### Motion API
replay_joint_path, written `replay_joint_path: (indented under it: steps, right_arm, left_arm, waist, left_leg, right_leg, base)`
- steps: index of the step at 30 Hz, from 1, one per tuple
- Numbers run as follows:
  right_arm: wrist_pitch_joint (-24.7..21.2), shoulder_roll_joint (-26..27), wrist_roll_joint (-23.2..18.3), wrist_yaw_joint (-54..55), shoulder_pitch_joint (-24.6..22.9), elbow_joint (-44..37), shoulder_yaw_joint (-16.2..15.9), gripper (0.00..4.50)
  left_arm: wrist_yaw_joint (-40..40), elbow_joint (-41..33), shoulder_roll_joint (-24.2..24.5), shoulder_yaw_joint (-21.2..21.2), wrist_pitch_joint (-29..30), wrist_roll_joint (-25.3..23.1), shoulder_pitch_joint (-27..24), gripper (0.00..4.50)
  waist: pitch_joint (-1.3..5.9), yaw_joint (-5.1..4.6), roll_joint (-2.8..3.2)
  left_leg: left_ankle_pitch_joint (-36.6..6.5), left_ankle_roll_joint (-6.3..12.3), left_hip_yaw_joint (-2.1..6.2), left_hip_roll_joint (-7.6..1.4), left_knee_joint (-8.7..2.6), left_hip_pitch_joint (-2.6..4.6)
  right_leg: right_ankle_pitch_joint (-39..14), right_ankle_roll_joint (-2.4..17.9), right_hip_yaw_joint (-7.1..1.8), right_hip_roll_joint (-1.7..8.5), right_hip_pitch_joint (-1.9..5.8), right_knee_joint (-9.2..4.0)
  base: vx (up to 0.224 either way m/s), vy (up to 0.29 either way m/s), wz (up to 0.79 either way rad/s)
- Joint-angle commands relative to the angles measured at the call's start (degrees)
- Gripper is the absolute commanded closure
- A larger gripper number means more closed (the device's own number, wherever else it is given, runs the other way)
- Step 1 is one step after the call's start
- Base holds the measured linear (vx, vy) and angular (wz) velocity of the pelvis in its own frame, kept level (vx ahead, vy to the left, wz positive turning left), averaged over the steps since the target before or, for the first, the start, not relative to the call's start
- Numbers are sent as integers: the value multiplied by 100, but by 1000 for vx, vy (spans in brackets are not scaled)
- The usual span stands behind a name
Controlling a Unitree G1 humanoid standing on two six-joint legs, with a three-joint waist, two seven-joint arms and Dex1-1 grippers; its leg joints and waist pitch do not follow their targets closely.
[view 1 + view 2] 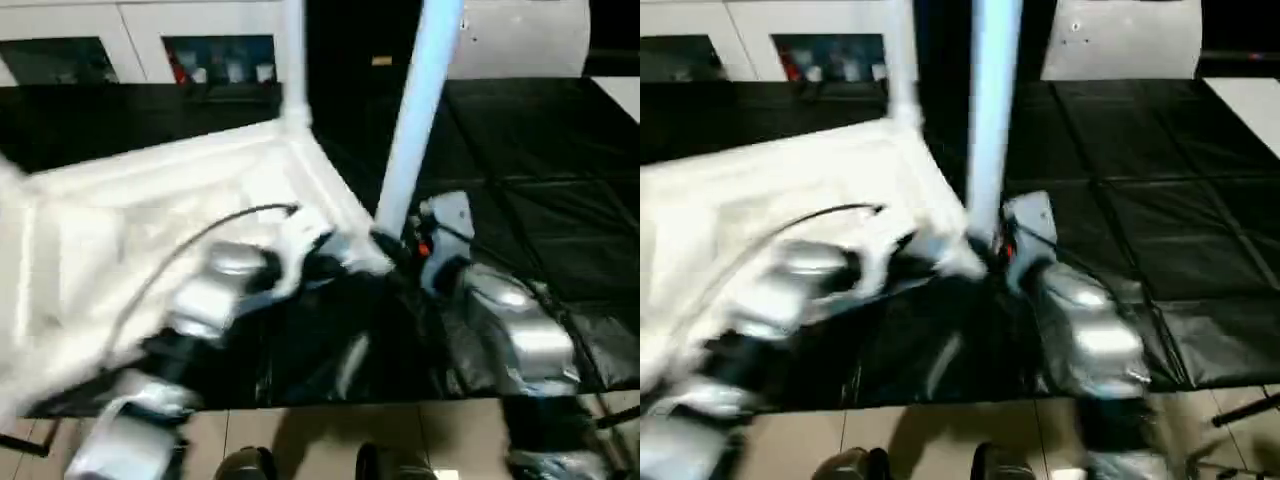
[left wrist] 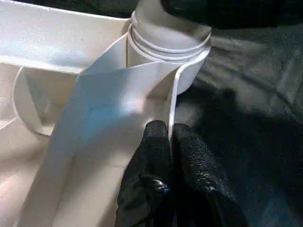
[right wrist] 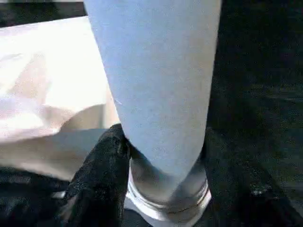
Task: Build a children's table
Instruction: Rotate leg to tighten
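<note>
The white table top lies upside down on the black mat, ribbed underside up. One white leg stands upright in the far corner socket. A second leg stands in the near right corner socket, its threaded base at the socket's mouth. My right gripper is shut on this leg's base, one black finger on each side. My left gripper is shut on the thin rim of the table top just beside that socket.
A white cabinet with glass-fronted compartments runs along the back. The black mat extends to the right and behind. Tiled floor and the robot's feet lie at the near edge. A white panel stands at the back right.
</note>
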State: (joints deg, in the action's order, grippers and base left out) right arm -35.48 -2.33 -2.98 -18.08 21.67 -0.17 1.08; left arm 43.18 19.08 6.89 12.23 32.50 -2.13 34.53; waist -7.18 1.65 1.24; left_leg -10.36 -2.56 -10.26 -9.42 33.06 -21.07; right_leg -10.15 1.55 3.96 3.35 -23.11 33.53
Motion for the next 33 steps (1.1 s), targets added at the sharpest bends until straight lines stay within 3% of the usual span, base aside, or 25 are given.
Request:
replay_joint_path:
  steps: [1, 3, 6, 10, 12, 17, 21, 22, 24, 27, 33]
  right_arm:
    - [-271, 559, -315, -282, -155, 299, -867, 253]
    - [-159, 598, -292, -255, -151, 331, -834, 253]
    - [24, 635, -256, -221, -176, 308, -766, 186]
    - [387, 568, -332, -278, -204, 193, -569, 157]
    - [612, 252, -295, -588, -244, 121, -658, 139]
    - [949, -191, -356, -991, -312, 70, -511, 94]
    - [1196, -744, -553, -1768, -352, 54, -350, 94]
    - [1258, -921, -610, -2025, -364, 41, -352, 94]
    - [1334, -1132, -670, -2341, -381, 39, -412, 94]
    - [1536, -1738, -828, -3327, -412, 57, -591, 94]
    - [1673, -2156, -1148, -4297, -305, 234, -679, 94]
  left_arm:
    - [-675, -38, -412, -41, -68, 31, 332, 450]
    - [-679, -66, -423, -1, -110, -35, 325, 450]
    - [-601, -122, -396, 68, -122, -93, 296, 450]
    - [-230, -230, -24, 214, -359, -115, 142, 450]
    - [51, -259, 227, 223, -456, -67, 71, 450]
    - [659, -279, 661, 306, -744, -38, -47, 450]
    - [1502, -104, 1136, 431, -1394, 163, -82, 450]
    - [1718, -39, 1260, 473, -1524, 189, -83, 450]
    - [1934, 67, 1394, 540, -1740, 168, -64, 450]
    - [2800, 252, 1589, 467, -2027, 530, -41, 450]
    - [3569, 444, 1905, 620, -2336, 659, 41, 450]
  waist:
    - [337, 6, -49]
    - [354, 11, -42]
    - [369, 9, -39]
    - [376, 14, -39]
    - [379, 8, -28]
    - [430, 3, -44]
    - [458, 9, -64]
    - [462, 33, -42]
    - [466, 41, -39]
    - [455, 92, -38]
    - [442, 191, -55]
  left_leg:
    - [-1256, 227, 187, -332, -429, 62]
    - [-1090, 283, 180, -344, -433, 45]
    - [-910, 367, 158, -348, -416, 39]
    - [-803, 446, 156, -350, -419, 33]
    - [-773, 455, 159, -354, -418, 18]
    - [-411, 630, 153, -353, -376, -1]
    - [-220, 816, 129, -363, -345, 3]
    - [-165, 889, 130, -362, -331, 12]
    - [-153, 942, 123, -380, -322, 20]
    - [-222, 968, 115, -387, -314, 21]
    - [-508, 850, 110, -403, -300, 11]
  right_leg:
    - [-2582, 703, -341, 541, 209, -564]
    - [-2115, 807, -346, 538, 224, -526]
    - [-1575, 999, -354, 535, 247, -470]
    - [-1401, 1070, -352, 545, 275, -451]
    - [-1338, 1090, -347, 551, 291, -440]
    - [-685, 1241, -345, 540, 335, -348]
    - [-243, 1411, -343, 528, 337, -290]
    - [-147, 1428, -337, 520, 325, -276]
    - [-52, 1485, -339, 524, 316, -257]
    - [-172, 1544, -329, 530, 299, -263]
    - [-644, 1528, -338, 569, 295, -280]
  base:
    - [0, 0, 0]
    - [0, 0, 0]
    - [0, 0, 0]
    - [0, 0, 0]
    - [0, 0, 0]
    - [0, 0, 0]
    - [0, 0, 0]
    - [0, 0, 0]
    - [0, 0, 0]
    - [0, 0, 0]
    - [0, 0, 0]
